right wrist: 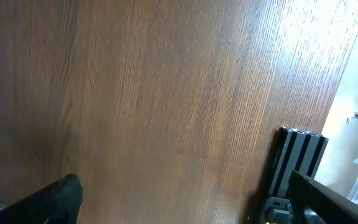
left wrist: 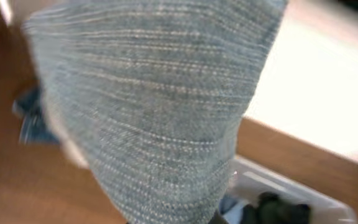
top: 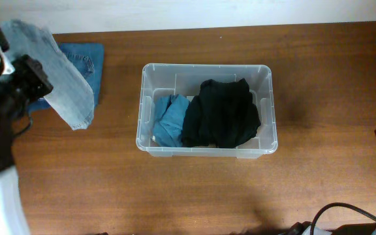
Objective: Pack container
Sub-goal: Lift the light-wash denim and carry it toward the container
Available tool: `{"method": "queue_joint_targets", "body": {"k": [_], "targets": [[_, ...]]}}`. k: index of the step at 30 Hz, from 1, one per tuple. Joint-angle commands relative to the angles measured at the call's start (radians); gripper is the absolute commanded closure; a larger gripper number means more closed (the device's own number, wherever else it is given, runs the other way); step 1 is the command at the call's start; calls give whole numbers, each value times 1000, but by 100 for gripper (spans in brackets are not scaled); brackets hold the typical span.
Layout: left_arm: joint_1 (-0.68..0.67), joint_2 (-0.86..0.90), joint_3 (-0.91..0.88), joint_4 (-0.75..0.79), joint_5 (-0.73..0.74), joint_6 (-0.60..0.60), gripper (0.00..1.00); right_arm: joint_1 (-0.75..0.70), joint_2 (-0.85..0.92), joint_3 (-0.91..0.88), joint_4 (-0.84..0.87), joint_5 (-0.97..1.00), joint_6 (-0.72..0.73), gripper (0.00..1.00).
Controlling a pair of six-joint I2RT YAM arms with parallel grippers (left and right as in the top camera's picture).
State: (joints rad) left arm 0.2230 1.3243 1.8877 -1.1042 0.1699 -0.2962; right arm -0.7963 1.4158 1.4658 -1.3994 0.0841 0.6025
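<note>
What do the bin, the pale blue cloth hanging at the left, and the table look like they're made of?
The bin: clear, glossy plastic with see-through walls. The pale blue cloth: probably faded denim, going by its visible ribbed weave. The table: wood or wood-look laminate, with brown grain and a smooth finish.

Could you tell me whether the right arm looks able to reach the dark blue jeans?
Probably not: the dark blue jeans lie far left beyond the container, partly behind the light denim garment that the left gripper holds; the open right gripper sits far right.
</note>
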Motion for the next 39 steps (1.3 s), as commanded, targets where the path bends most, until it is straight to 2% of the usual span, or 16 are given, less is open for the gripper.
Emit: {"method": "queue_joint_targets", "body": {"k": [1, 8, 18, 22, 39], "targets": [[-62, -73, 58, -1, 25, -6, 99, -3, 2, -5, 0, 5, 8, 2], [-182, -59, 58, -58, 24, -11, 99, -3, 2, -5, 0, 5, 8, 2], [-395, 95, 58, -78, -24, -25, 99, -3, 2, -5, 0, 5, 8, 2], [-451, 108, 58, -79, -73, -25, 99, -3, 2, -5, 0, 5, 8, 2], [-689, 151, 59, -115, -70, -25, 99, -3, 2, -5, 0, 5, 8, 2]]}}
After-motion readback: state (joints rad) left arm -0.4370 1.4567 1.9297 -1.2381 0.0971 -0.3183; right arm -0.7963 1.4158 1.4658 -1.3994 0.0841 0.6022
